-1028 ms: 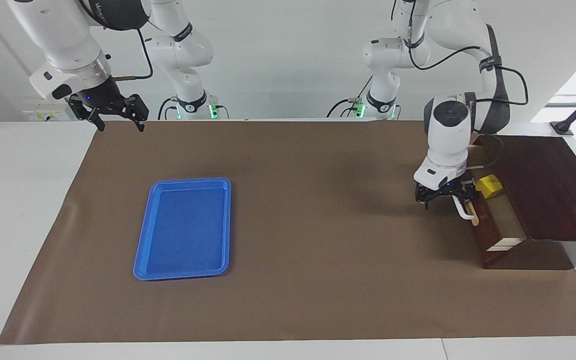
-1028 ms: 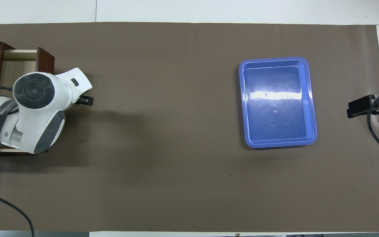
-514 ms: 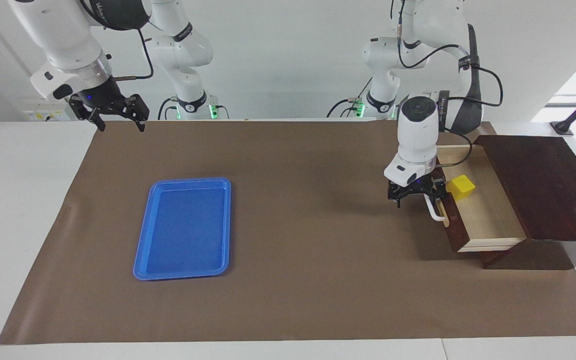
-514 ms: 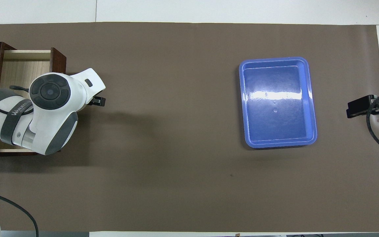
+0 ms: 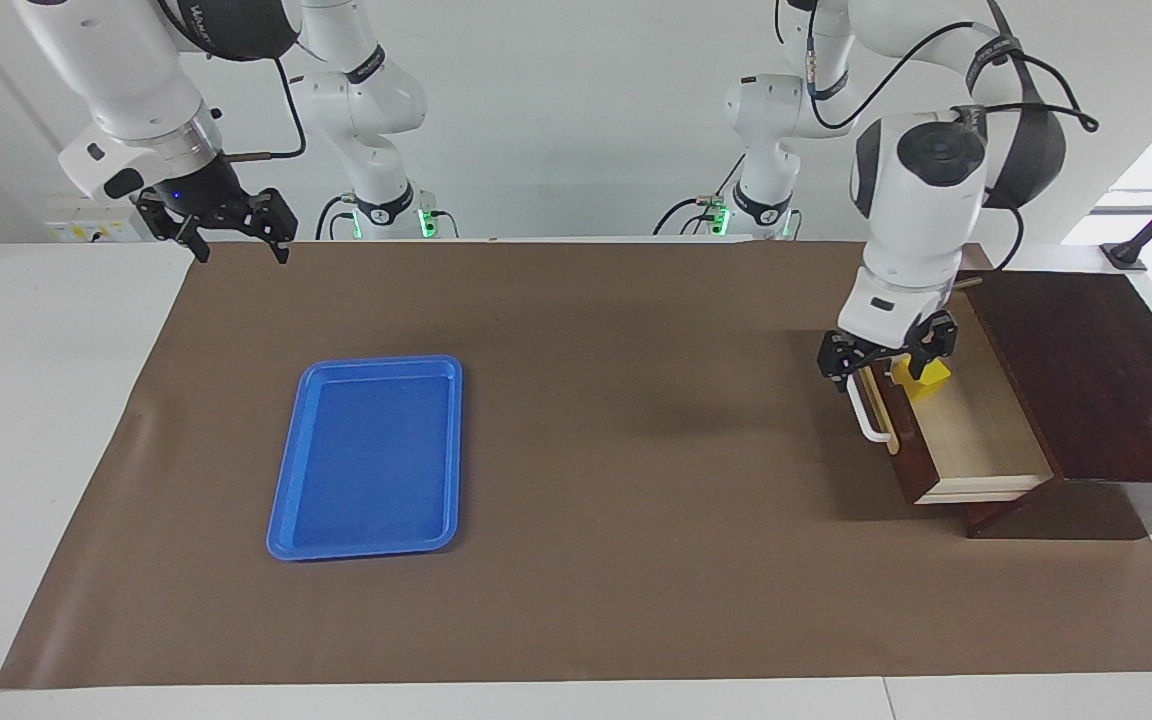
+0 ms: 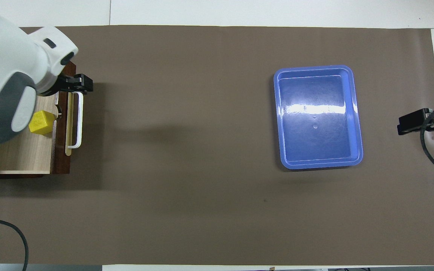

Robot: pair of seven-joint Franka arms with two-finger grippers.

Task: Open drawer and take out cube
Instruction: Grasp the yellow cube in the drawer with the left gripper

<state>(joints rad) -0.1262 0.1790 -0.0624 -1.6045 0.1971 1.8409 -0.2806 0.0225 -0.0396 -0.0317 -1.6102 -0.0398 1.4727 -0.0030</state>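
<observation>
My left gripper [image 5: 886, 362] has let go of the white handle [image 5: 873, 418] and risen; its fingers stand wide and empty over the front edge of the drawer [image 5: 971, 430], just above the cube [image 5: 924, 379]. A second ago the drawer was partly out; now it is pulled well clear of its dark box [image 5: 1096, 375], so I judge the opening done and the cube next. It sits on the pale drawer floor near the front wall. The right gripper [image 5: 232, 228] waits, fingers spread, over its own end of the worktop [image 5: 586, 420], well apart from the blue tray [image 5: 281, 500].
</observation>
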